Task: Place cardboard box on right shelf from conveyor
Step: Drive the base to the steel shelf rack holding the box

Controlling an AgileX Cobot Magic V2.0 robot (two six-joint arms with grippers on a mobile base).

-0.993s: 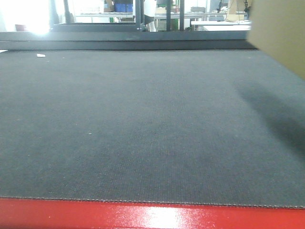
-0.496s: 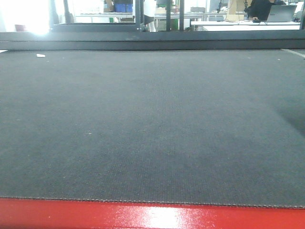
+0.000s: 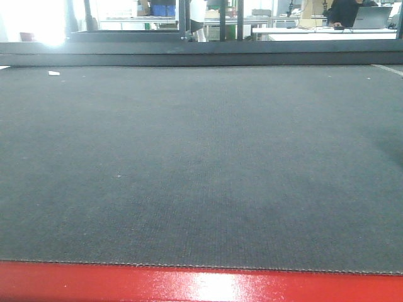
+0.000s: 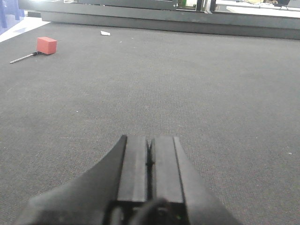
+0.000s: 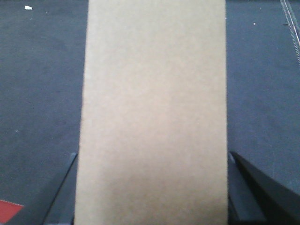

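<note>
The tan cardboard box (image 5: 154, 93) fills the middle of the right wrist view, held above the dark grey conveyor (image 5: 37, 93). My right gripper (image 5: 153, 153) is shut on it, with a dark finger showing at each side of the box. My left gripper (image 4: 150, 143) hovers low over the belt (image 4: 197, 79), jaws pressed together and holding nothing. In the front view only the belt (image 3: 201, 157) and its glossy red front edge (image 3: 201, 286) show; neither the box nor a gripper appears there. The right shelf is out of view.
A small red block with a thin metal rod (image 4: 46, 45) lies at the belt's far left, and a white scrap (image 4: 105, 33) lies near the far edge. A dark frame rail (image 3: 201, 53) bounds the belt's far side. A person sits at a desk (image 3: 345, 12) behind.
Two seconds ago the box showed at the top right of the front view; it has since left that view, and its shadow on the right of the belt has faded.
</note>
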